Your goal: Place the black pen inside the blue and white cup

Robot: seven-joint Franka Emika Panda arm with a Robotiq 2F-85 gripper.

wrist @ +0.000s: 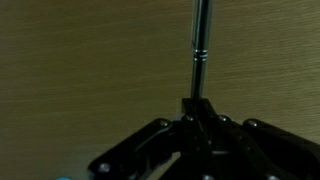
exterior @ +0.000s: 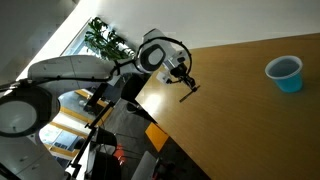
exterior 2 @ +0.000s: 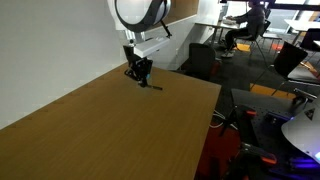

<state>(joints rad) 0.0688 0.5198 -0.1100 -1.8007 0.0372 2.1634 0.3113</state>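
Low over the brown wooden tabletop [exterior 2: 100, 130], jaws tight around the black pen [wrist: 200, 45]; office chairs [exterior 2: 200, 60] beyond.

Nothing can be read in any of the views: no text, label, brand, number or sign. In an exterior view the round light-blue cup with a whitish rim [exterior: 285, 72] shows plain sides. In the wrist view neither the thin black pen [wrist: 199, 45] nor the black tool [wrist: 200, 104] has any legible mark. The brown wood-grain tabletop [exterior: 240, 120] bears only its grain. The furnishings in the room behind are too small and blurred to make out any lettering.
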